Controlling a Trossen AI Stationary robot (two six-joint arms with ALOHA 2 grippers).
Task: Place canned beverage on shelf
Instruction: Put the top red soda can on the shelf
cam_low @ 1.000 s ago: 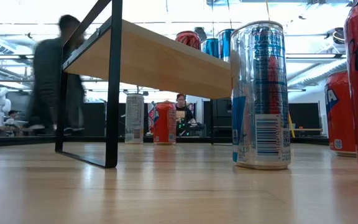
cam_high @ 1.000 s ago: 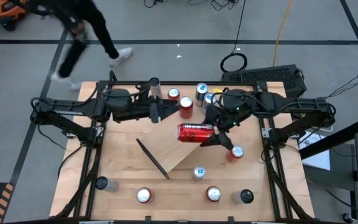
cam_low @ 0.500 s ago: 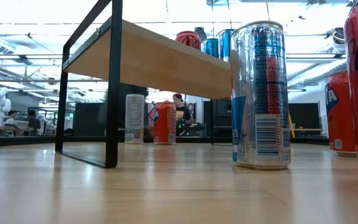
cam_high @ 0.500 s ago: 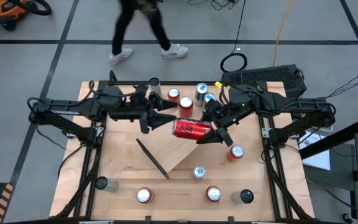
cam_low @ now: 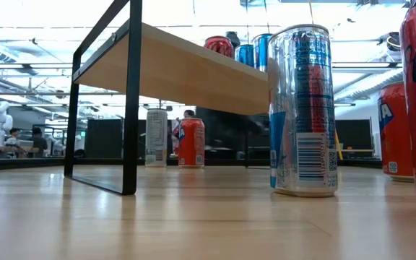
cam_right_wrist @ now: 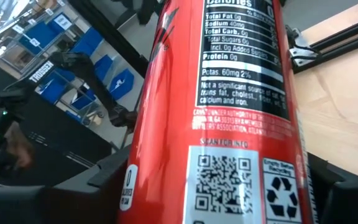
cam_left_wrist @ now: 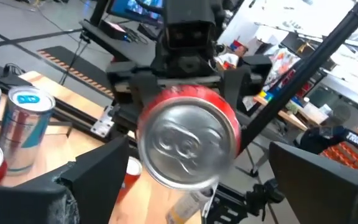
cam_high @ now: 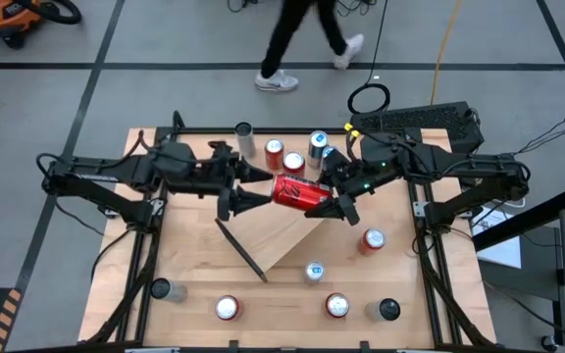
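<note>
Across your light wooden tabletop [cam_high: 199,279], ringed with upright cans while a person walks the grey floor beyond, the right gripper [cam_high: 333,196] holds a tall red beverage can [cam_high: 302,193] on its side above the far end of the flat light-wood shelf with black end brackets [cam_high: 281,236]. The can's long axis runs left to right, one end facing your left gripper [cam_high: 235,188], which waits just beside that end with fingers spread wide, holding nothing.
</note>
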